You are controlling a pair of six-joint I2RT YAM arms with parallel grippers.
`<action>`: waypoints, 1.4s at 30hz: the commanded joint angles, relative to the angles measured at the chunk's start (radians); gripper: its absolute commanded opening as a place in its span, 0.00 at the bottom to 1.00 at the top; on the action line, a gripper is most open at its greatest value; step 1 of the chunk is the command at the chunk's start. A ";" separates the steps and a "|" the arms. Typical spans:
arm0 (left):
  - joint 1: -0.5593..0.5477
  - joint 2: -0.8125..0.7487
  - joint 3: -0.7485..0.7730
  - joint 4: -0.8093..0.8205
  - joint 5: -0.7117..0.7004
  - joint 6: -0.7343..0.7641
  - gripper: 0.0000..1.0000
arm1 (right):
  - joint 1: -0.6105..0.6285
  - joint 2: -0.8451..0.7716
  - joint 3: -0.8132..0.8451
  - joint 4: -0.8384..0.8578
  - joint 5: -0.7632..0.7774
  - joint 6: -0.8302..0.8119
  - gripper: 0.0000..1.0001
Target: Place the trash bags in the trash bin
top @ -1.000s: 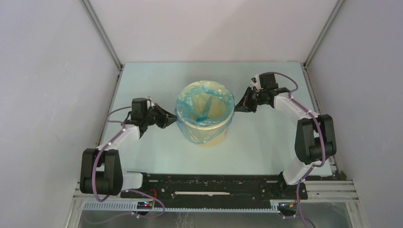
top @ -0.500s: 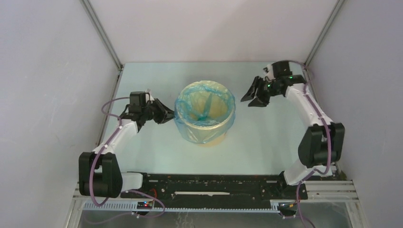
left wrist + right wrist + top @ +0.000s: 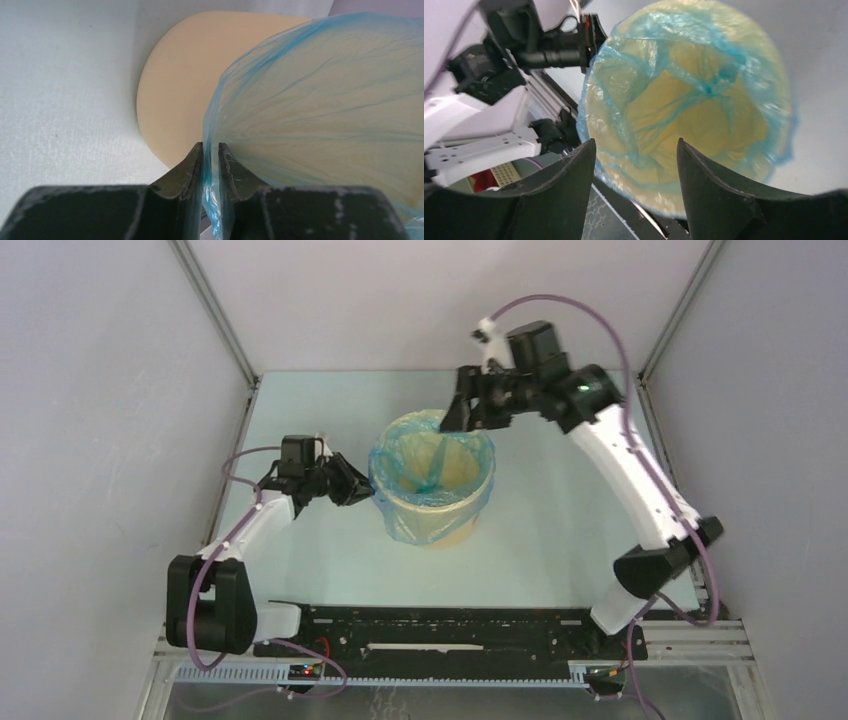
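Observation:
The pale yellow-tan trash bin [image 3: 447, 536] stands mid-table, lined by the translucent light-blue trash bag [image 3: 400, 455], whose edge is folded over the rim and hangs down the outside. My left gripper [image 3: 362, 488] sits at the bin's left side. In the left wrist view its jaws [image 3: 210, 146] stand a narrow gap apart, with a fold of the bag [image 3: 320, 100] running loose between them in front of the bin wall [image 3: 175, 85]. My right gripper [image 3: 455, 420] hovers open over the bin's far rim. Its wrist view looks between empty fingers [image 3: 636, 142] down into the lined bin [image 3: 674, 100].
Grey enclosure walls stand close on the left, right and back of the pale table [image 3: 560, 530]. The black base rail [image 3: 450, 625] runs along the near edge. The left arm's wrist [image 3: 549, 50] shows beside the bin in the right wrist view.
The right arm let go at the bin's right rim, opened, rose and swung left to above the far rim. The left jaws parted slightly and stayed at the left rim.

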 commanded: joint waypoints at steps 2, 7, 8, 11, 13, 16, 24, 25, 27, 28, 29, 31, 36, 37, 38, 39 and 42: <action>-0.014 0.014 -0.004 0.017 0.026 0.007 0.22 | 0.191 0.167 0.004 -0.001 0.230 -0.072 0.70; -0.015 0.031 -0.006 0.045 0.062 -0.014 0.22 | 0.277 0.224 -0.144 0.134 0.410 -0.093 0.78; -0.016 0.032 -0.003 0.040 0.063 -0.009 0.22 | 0.282 0.233 -0.177 0.160 0.439 -0.097 0.79; -0.016 0.042 -0.008 0.038 0.064 -0.009 0.22 | 0.290 0.263 -0.256 0.203 0.497 -0.098 0.80; -0.016 0.046 -0.011 0.041 0.066 -0.011 0.22 | 0.298 0.267 -0.310 0.256 0.521 -0.107 0.80; -0.015 0.054 -0.017 0.048 0.068 -0.019 0.22 | 0.316 0.250 -0.420 0.402 0.564 -0.112 0.81; -0.015 0.094 -0.021 0.107 0.084 -0.056 0.19 | 0.323 0.282 -0.564 0.601 0.553 -0.039 0.80; -0.016 0.099 -0.018 0.108 0.086 -0.057 0.18 | 0.319 0.292 -0.575 0.616 0.541 -0.027 0.80; -0.016 0.108 -0.017 0.111 0.090 -0.058 0.18 | 0.314 0.306 -0.597 0.646 0.527 -0.014 0.80; -0.019 0.110 -0.015 0.115 0.091 -0.059 0.17 | 0.314 0.309 -0.611 0.671 0.508 -0.020 0.80; -0.021 0.113 -0.014 0.115 0.091 -0.059 0.17 | 0.314 0.312 -0.626 0.693 0.488 -0.029 0.79; -0.024 0.120 -0.009 0.116 0.091 -0.060 0.16 | 0.314 0.332 -0.637 0.727 0.465 -0.054 0.79; -0.027 0.114 0.005 0.107 0.089 -0.043 0.14 | 0.304 0.321 -0.543 0.585 0.497 -0.049 0.79; -0.027 0.111 0.008 0.103 0.084 -0.036 0.14 | 0.299 0.292 -0.537 0.572 0.481 -0.049 0.79; -0.027 0.110 0.009 0.099 0.079 -0.030 0.14 | 0.293 0.266 -0.519 0.536 0.475 -0.038 0.80; -0.027 0.108 0.007 0.098 0.075 -0.030 0.13 | 0.286 0.242 -0.502 0.507 0.460 -0.030 0.80; -0.029 0.105 0.002 0.099 0.068 -0.025 0.12 | 0.277 0.182 -0.445 0.425 0.449 0.004 0.81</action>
